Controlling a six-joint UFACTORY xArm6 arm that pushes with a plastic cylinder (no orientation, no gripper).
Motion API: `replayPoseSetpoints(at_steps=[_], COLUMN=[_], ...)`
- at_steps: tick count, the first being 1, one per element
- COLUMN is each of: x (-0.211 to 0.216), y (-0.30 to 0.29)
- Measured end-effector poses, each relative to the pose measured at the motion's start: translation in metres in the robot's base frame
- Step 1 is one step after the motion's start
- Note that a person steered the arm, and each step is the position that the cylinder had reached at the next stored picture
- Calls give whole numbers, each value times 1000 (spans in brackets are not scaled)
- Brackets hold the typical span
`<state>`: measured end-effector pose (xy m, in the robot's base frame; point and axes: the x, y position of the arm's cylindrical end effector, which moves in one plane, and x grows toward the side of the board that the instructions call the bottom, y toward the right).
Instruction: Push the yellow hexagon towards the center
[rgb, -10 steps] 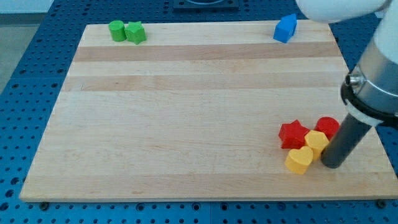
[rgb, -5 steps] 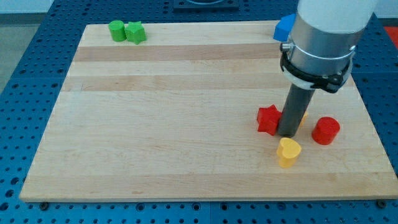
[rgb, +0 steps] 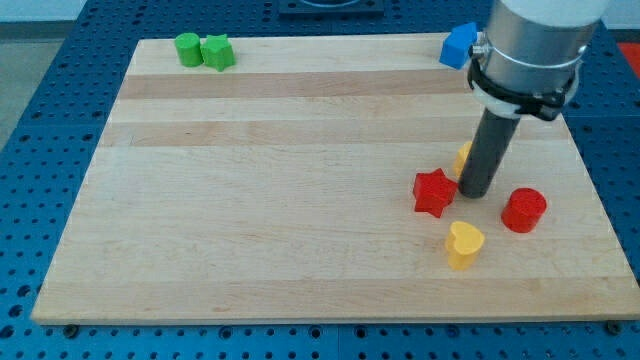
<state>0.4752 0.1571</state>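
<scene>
My tip (rgb: 475, 193) stood touching the yellow hexagon (rgb: 464, 157), just right of the red star (rgb: 432, 192). My dark rod showed. The worktop (rgb: 260, 200) lay open left of the star.

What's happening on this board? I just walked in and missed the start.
A robot arm is pushing blocks with a dark rod. My tip sits just right of the red star, with the yellow hexagon mostly hidden behind the rod. A red cylinder and yellow heart lie nearby; two green blocks and two blue blocks sit along the top edge.
</scene>
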Motion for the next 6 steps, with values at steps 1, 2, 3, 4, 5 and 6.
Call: replayPoseSetpoints(at_steps=[1,2,3,4,5,6], x=[-17,-35,-42,-47,-63,-72], y=[0,7,22,38,41,41])
